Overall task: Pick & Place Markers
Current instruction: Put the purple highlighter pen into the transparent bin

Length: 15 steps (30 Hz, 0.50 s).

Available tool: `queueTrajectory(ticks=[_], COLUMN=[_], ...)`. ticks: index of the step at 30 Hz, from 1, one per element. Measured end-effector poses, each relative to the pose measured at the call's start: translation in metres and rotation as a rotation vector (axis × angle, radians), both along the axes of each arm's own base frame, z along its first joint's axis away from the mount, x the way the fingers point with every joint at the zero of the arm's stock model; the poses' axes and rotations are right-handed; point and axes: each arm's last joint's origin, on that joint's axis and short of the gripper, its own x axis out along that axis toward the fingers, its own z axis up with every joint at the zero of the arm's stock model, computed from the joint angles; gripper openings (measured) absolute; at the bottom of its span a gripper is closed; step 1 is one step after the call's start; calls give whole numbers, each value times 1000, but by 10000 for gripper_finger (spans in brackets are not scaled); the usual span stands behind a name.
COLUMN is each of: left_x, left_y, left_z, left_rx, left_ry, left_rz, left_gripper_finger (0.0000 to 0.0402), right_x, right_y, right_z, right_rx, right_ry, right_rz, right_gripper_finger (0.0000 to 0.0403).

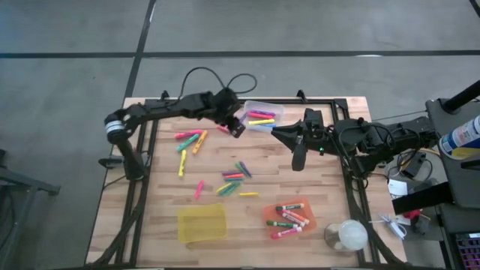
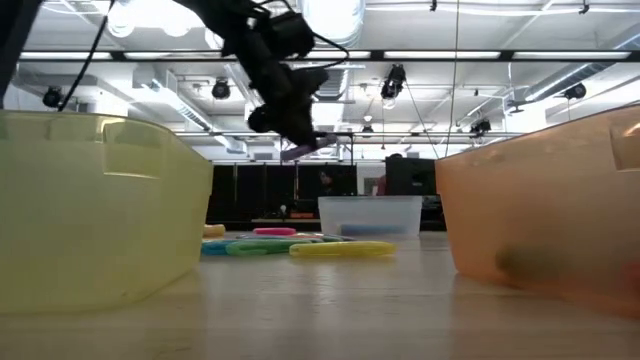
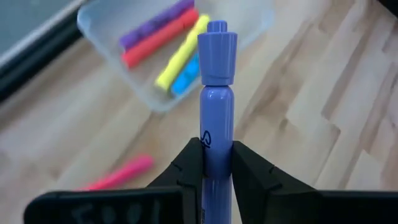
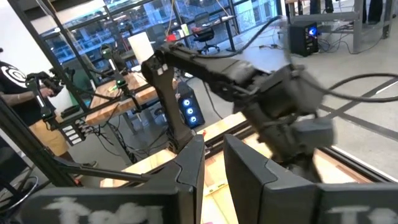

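Note:
My left gripper [image 1: 238,127] hangs above the table just left of the clear bin [image 1: 279,110] and is shut on a blue-violet marker [image 3: 217,93]. The low view shows the marker [image 2: 300,151] high over the table. The clear bin holds purple, red, yellow and blue markers [image 3: 168,43]. More markers lie flat on the wood: a group at the left [image 1: 189,139], a cluster in the middle [image 1: 234,180], a pink one [image 1: 199,189] and a yellow one [image 1: 248,194]. My right gripper [image 1: 279,133] waits raised at the right, narrowly open with nothing between its fingers [image 4: 189,168]. My left gripper pinches the marker's barrel [image 3: 216,146] between its two fingers. The marker lies across the fingers, and its capped end [image 3: 217,46] sticks out to one side of them. The fingers slant down toward the clear bin. The marker is lifted clear of the table.
An orange bin [image 1: 309,223] with several markers and a yellow bin [image 1: 201,223] stand near the front edge. A round clear container [image 1: 347,236] sits at the front right corner. Bare wood lies between the bins and the loose markers.

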Motion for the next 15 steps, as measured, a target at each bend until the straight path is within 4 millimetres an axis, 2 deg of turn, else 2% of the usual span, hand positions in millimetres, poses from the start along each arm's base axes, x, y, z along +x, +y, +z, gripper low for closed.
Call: queueTrajectory(ticks=[8,12,15], left_x=[56,79,89], left_y=[33,47,57], left_z=[16,17,13], left_rx=[97,167,193], left_ry=[-26,-22,31], left_rz=[-71,-128,-171], left_gripper_finger=[57,57,57], right_x=[0,0,0], right_y=[0,0,0], right_z=[0,1,3], right_rx=[20,20,10], right_ry=[-11,-17,-29], right_rz=[-1,-1,1], right_gripper_finger=[57,57,57])
